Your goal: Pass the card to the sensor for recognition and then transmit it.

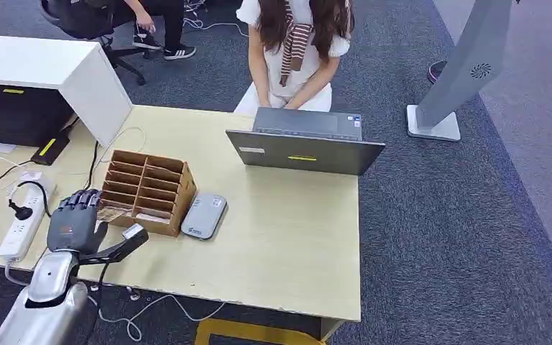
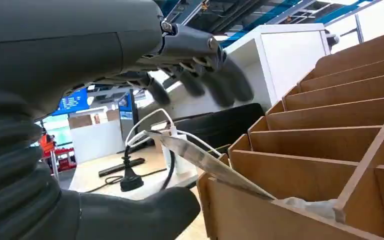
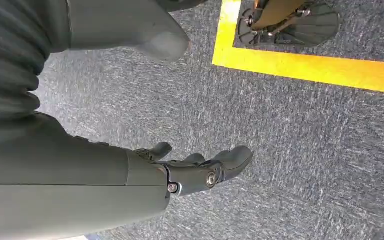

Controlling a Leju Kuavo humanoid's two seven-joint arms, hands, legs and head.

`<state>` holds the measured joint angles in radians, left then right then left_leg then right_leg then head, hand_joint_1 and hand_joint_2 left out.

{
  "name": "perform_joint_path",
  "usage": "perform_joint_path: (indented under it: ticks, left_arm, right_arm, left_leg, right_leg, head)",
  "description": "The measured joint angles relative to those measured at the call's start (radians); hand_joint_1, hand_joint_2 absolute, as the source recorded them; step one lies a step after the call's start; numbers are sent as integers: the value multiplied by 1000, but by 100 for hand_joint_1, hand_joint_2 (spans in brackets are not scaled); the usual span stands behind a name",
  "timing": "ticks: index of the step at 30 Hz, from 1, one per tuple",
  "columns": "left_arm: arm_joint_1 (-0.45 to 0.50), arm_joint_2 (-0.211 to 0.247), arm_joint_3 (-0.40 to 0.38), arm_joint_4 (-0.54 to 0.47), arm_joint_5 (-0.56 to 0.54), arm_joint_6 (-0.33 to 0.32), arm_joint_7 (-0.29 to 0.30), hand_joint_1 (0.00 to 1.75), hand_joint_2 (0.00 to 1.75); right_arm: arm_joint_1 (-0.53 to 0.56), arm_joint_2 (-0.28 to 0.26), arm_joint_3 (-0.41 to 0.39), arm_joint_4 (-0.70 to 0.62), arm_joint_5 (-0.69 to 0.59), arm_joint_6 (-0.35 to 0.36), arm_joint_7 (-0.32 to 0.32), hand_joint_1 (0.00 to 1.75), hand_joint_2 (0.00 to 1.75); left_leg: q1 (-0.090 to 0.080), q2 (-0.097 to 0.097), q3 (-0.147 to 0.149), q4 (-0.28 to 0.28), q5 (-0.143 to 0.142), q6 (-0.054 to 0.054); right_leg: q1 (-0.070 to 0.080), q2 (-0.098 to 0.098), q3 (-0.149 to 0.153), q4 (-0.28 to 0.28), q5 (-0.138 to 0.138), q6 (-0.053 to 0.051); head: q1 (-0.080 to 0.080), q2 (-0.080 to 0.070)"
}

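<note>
The left hand (image 1: 75, 219) hovers at the near-left corner of the wooden rack (image 1: 147, 188), fingers apart, holding nothing. The card (image 2: 207, 162) leans in the rack's near-left slot, sticking out toward the hand. A grey sensor (image 1: 203, 215) lies just right of the rack. The right hand (image 3: 190, 167) hangs over carpet, fingers loosely spread and empty

The left arm (image 1: 43, 298) reaches forward from below, silver forearm leading to the dark left hand (image 1: 75, 219), held palm down. Its fingers (image 2: 215, 82) stretch forward and apart, slightly bent, and the thumb (image 1: 122, 248) sticks out sideways to the hand's right. It holds nothing. The right hand (image 3: 180, 172) hangs down, fingers (image 3: 232, 160) loosely curved and apart, holding nothing.
</note>
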<state>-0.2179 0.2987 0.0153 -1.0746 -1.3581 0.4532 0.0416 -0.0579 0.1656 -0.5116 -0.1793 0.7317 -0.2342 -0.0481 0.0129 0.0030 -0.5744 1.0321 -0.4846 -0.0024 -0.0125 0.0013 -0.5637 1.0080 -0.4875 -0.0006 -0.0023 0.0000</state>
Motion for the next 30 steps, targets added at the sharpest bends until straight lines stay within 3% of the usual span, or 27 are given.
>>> perform_joint_path:
  ticks: [30]
  left_arm:
    - [8,5,0,-5,18,29,-42,175,175]
  right_arm:
    - [0,0,-8,0,-5,4,-10,0,175]
  left_leg:
    - [0,0,0,0,0,0]
  right_leg:
    - [0,0,0,0,0,0]
  head:
    - [0,0]
